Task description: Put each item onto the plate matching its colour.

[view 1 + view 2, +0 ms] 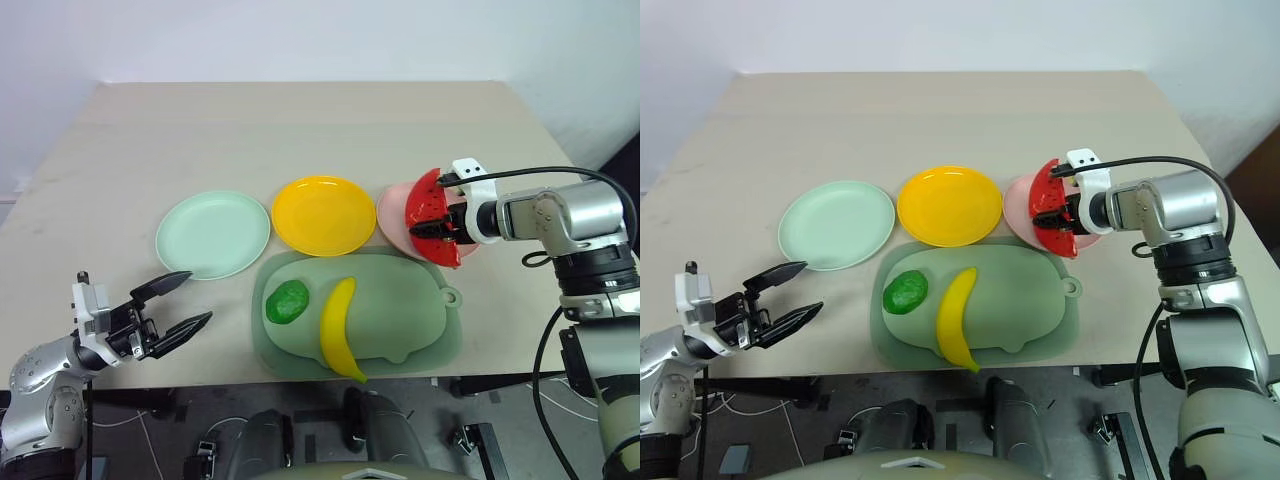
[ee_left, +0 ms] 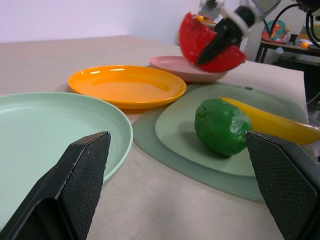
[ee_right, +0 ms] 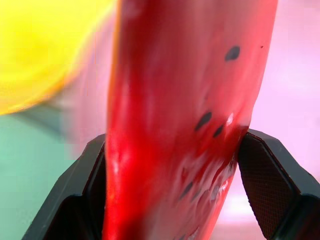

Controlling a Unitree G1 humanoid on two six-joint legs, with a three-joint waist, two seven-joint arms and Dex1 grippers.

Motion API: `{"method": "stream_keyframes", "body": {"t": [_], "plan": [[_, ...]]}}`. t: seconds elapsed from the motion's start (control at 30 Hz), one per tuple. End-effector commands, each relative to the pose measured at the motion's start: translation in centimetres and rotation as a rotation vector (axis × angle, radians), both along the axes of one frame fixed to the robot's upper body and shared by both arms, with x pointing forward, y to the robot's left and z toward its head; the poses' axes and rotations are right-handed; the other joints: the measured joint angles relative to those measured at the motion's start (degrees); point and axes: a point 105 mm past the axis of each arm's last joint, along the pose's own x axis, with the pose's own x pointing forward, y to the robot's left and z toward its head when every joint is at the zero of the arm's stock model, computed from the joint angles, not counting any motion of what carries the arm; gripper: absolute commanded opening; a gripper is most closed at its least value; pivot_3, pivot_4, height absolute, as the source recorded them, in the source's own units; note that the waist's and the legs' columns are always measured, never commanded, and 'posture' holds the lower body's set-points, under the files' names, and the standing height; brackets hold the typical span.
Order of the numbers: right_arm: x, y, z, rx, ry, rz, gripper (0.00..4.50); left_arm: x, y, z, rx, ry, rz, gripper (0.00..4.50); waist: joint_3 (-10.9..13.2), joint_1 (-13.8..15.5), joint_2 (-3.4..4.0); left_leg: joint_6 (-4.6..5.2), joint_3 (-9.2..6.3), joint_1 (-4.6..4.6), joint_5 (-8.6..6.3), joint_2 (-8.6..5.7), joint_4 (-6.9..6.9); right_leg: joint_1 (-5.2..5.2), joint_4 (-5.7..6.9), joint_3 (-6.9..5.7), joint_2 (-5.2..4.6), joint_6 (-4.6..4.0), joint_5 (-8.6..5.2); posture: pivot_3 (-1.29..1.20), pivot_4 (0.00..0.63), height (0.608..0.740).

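The right gripper (image 1: 438, 222) is clamped on the red watermelon wedge (image 1: 430, 212), one finger pressed against each flat face, as the right wrist view shows, and it carries the wedge just above the pink plate (image 1: 395, 215). From the left wrist view the wedge seems to hang clear of the plate, not resting on it.

The step in hand looks like setting the wedge down on its matching plate. To do it well, I would bring the wedge over the middle of the plate, away from the near rim, then lower it until its curved rind meets the plate before the fingers part. The wedge is glossy and rounded, so it may rock or slide off if let go from a height or near the edge. After release, the gripper should draw back along its own line so a finger does not drag the wedge off.

The left gripper (image 1: 170, 308) hangs near the front left corner of the worktop (image 1: 300, 120), fingers spread wide and holding nothing, close to the mint green plate (image 1: 213, 233). The yellow plate (image 1: 323, 214) sits between the other two and is bare. The yellow banana (image 1: 340, 325) and the dark-green lump (image 1: 288, 301) lie side by side on the dull-green mat (image 1: 400, 310), not yet sorted
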Motion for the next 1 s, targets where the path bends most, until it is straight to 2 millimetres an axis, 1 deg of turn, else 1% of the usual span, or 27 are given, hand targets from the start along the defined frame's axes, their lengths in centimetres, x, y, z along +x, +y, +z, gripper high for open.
{"method": "stream_keyframes", "body": {"t": [0.03,0.1,0.17,0.2,0.23,0.37,0.5,0.6,0.73,0.8,0.87,0.93,1.0], "plan": [[1.3,-0.8,1.2,-0.018,-0.062,-0.021,3.22,-0.1,-0.2,0.9,0.009,-0.051,-0.004,4.5,0.0,0.0,0.01,0.0,0.0,0.0,0.0,0.0,0.0,0.0,0.0,0.0,0.0,0.0,0.0,0.0,0.15,0.736],[1.6,-1.2,1.0,-0.021,-0.063,-0.034,3.22,-0.2,-0.1,0.9,0.013,-0.055,-0.005,4.5,0.0,0.0,0.02,-0.01,0.0,0.0,0.01,0.01,0.0,0.0,0.01,0.0,0.01,0.01,0.0,0.0,0.15,0.736],[1.9,-1.6,1.0,-0.026,-0.066,-0.041,3.93,-0.2,-0.1,0.9,0.017,-0.059,-0.005,4.5,0.0,0.0,0.04,-0.01,0.01,0.0,0.01,0.02,0.0,-0.01,0.0,0.0,0.0,0.0,0.0,0.0,0.15,0.736],[2.0,-1.7,1.0,-0.028,-0.066,-0.042,4.13,-0.2,-0.1,0.9,0.018,-0.06,-0.004,4.5,0.0,0.0,0.05,-0.01,0.01,-0.01,0.01,0.02,0.0,-0.01,0.0,0.0,0.0,0.0,0.0,0.0,0.15,0.736],[2.1,-1.9,1.2,-0.032,-0.074,-0.039,4.47,-0.3,0.0,0.8,0.027,-0.056,-0.005,4.5,0.0,0.0,0.05,-0.01,0.01,-0.01,0.0,0.02,0.0,-0.01,0.0,0.0,0.0,0.0,0.0,0.0,0.15,0.736],[2.4,-2.6,2.6,-0.049,-0.113,-0.01,4.47,-0.4,0.2,0.6,0.05,-0.069,-0.004,4.5,0.1,0.0,0.17,-0.01,0.02,-0.02,0.0,0.03,0.0,-0.02,-0.01,0.0,-0.01,0.0,0.0,0.0,0.15,0.736],[1.7,-3.7,6.3,-0.094,-0.187,0.133,4.47,-0.4,0.2,1.0,0.074,-0.098,-0.01,4.5,0.3,0.3,0.47,0.0,0.0,-0.05,0.0,0.01,0.0,-0.04,-0.01,0.0,-0.04,0.0,0.0,0.0,0.15,0.736],[1.4,-4.5,7.9,-0.149,-0.216,0.191,4.47,-0.2,0.3,1.2,0.077,-0.108,-0.002,4.5,0.3,0.2,0.55,0.01,0.02,-0.06,-0.01,0.0,-0.01,-0.08,-0.02,0.0,-0.04,0.01,0.0,0.0,0.15,0.736],[1.0,-4.4,10.2,-0.177,-0.257,0.271,4.47,-0.1,0.3,1.3,0.078,-0.105,-0.003,4.5,0.3,-0.2,0.58,0.01,0.05,-0.01,0.0,0.02,-0.02,-0.07,0.0,0.01,0.0,0.02,0.01,0.0,0.15,0.736],[0.9,-3.6,11.2,-0.174,-0.295,0.326,4.47,-0.1,0.3,1.3,0.075,-0.102,-0.003,4.5,0.4,-0.2,0.62,0.0,0.06,0.01,0.0,0.05,-0.02,-0.07,0.02,0.02,0.01,0.02,0.01,0.0,0.15,0.736],[0.4,-1.9,12.2,-0.155,-0.346,0.444,4.47,-0.1,0.3,1.4,0.075,-0.1,-0.004,4.5,0.4,-0.1,0.63,-0.01,0.05,0.0,0.01,0.05,-0.02,-0.08,0.04,0.01,0.02,0.02,0.01,0.0,0.15,0.736],[-0.4,-0.1,12.4,-0.154,-0.398,0.579,4.47,0.0,0.4,1.4,0.087,-0.098,-0.007,4.5,0.4,0.0,0.7,-0.01,0.05,-0.02,0.01,0.06,-0.02,-0.1,0.04,0.01,0.02,0.03,0.02,0.0,0.15,0.736],[-2.0,2.3,12.1,-0.168,-0.497,0.787,4.47,-0.1,0.4,1.5,0.099,-0.102,-0.012,4.5,0.4,0.1,0.66,-0.02,0.06,-0.03,0.01,0.06,-0.04,-0.12,0.04,0.0,0.02,0.05,0.03,0.0,0.15,0.736]]}}
